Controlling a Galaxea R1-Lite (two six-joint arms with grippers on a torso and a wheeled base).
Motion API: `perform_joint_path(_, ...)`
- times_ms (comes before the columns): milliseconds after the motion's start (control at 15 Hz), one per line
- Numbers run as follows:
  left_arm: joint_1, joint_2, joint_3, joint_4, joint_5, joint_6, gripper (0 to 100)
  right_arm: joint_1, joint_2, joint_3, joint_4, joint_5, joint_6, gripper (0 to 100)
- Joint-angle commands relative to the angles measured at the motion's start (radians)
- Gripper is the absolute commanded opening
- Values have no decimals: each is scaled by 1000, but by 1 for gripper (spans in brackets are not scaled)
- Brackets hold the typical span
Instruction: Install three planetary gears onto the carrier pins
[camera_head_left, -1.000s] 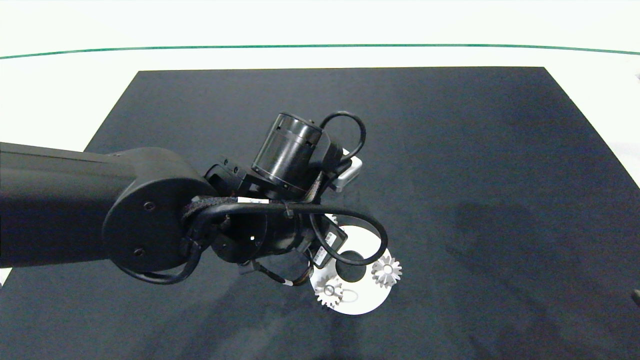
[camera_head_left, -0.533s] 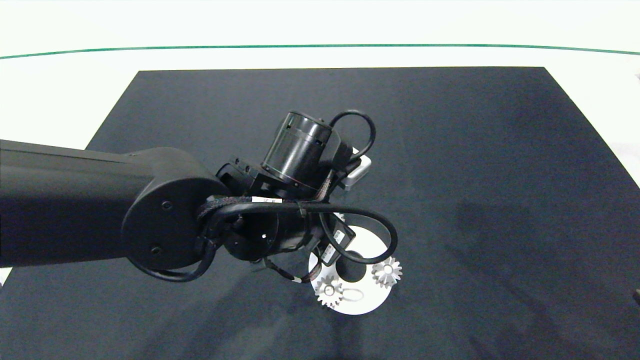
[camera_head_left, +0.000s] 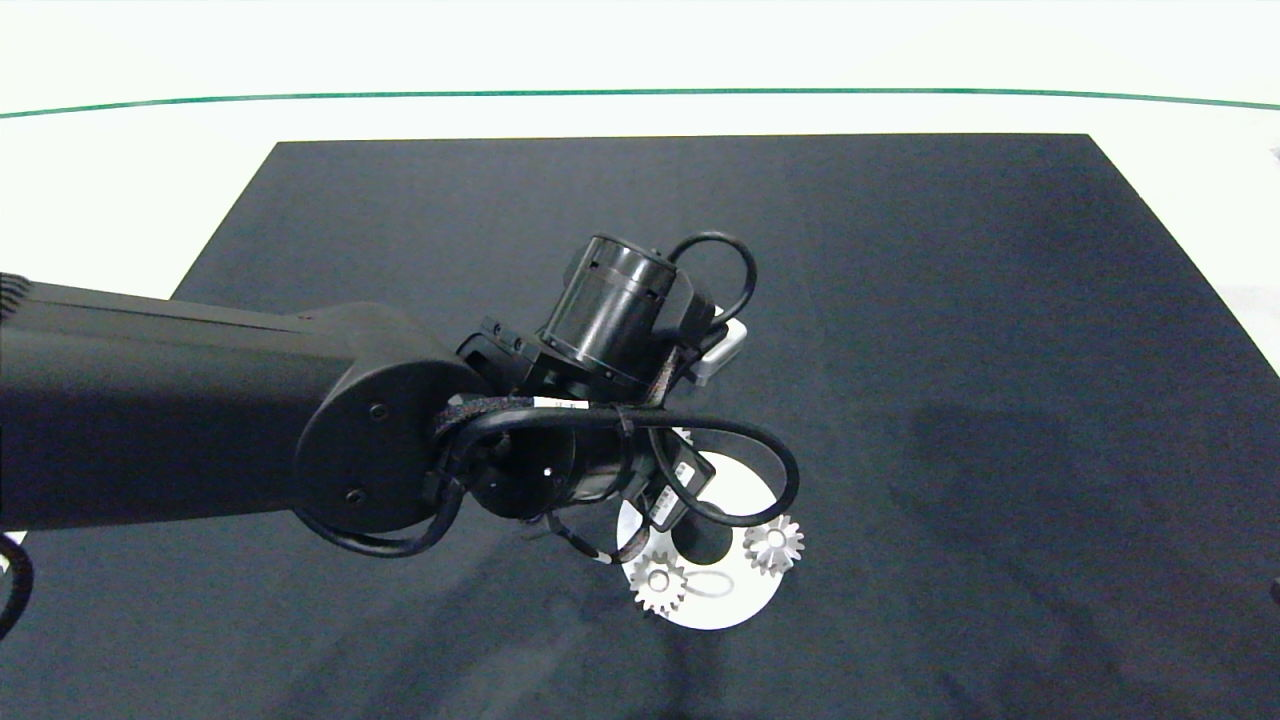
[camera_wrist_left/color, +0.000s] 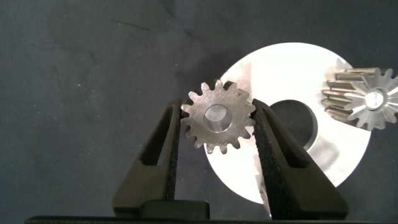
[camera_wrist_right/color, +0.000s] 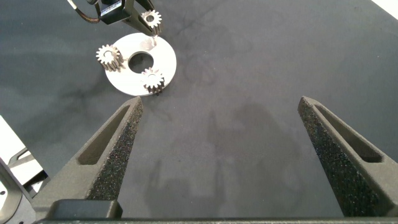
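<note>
Drifting rightward, the left gripper (camera_wrist_left/color: 217, 121) stays clamped on the third gear (camera_wrist_left/color: 218, 121) above the white disc (camera_wrist_left/color: 348, 158), so only seating remains; the right gripper (camera_wrist_right/color: 227, 118) idles wide open.

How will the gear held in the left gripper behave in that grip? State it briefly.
Likely rigid: the gear looks like solid metal and should not flex. The left gripper pinches it only across tooth tips, so it may pivot or slip. If dropped over the white disc, its round shape suggests it could roll.
</note>
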Motion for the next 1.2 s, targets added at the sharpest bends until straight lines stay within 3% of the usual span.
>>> perform_joint_path(67, -4, 6, 6, 3, 2, -4, 4, 0, 2, 0, 1, 0, -3, 100)
perform_joint_path(1200, -24, 43, -28, 1, 2, -1, 4, 2, -9, 0, 1, 2, -3, 100)
